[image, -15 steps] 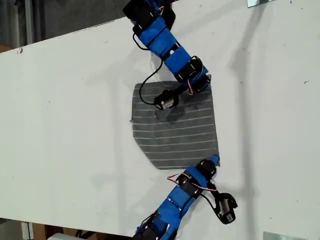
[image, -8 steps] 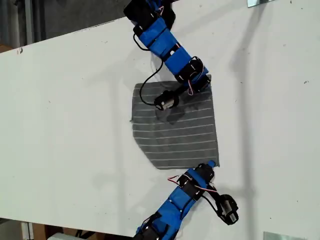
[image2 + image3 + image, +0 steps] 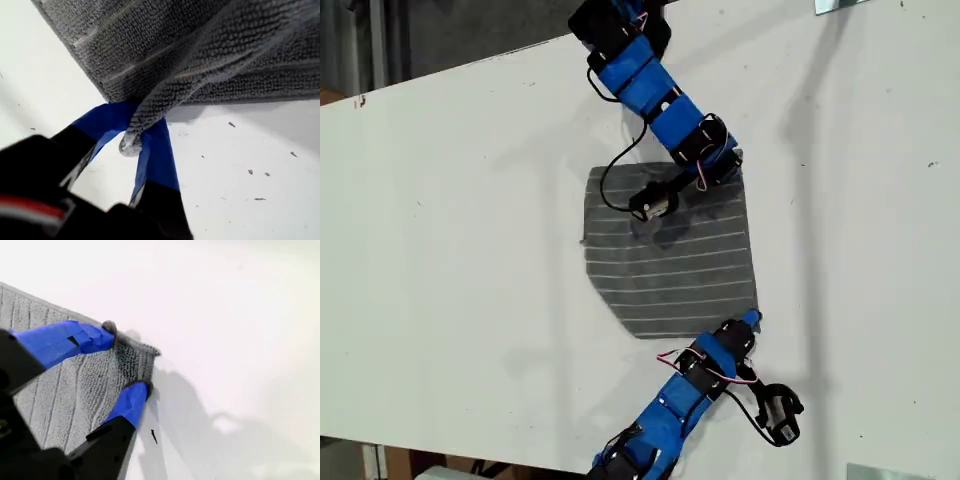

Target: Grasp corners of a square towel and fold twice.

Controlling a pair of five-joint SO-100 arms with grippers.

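Here, my first gripper [image 3: 134, 131] fingers clamped on a towel [image 3: 670, 255] corner, my second gripper [image 3: 129, 359] fingers apart astride another.

The table [image 3: 450, 250] is bare white surface on all sides of the towel [image 3: 670, 265], with open room toward the exterior view's left and right edges. Obstructions are the two arms only: one arm [image 3: 655, 95] reaches in from the far table edge and overlies the towel's far portion; the other arm [image 3: 675, 405] enters from the near edge, touching the towel's near corner.
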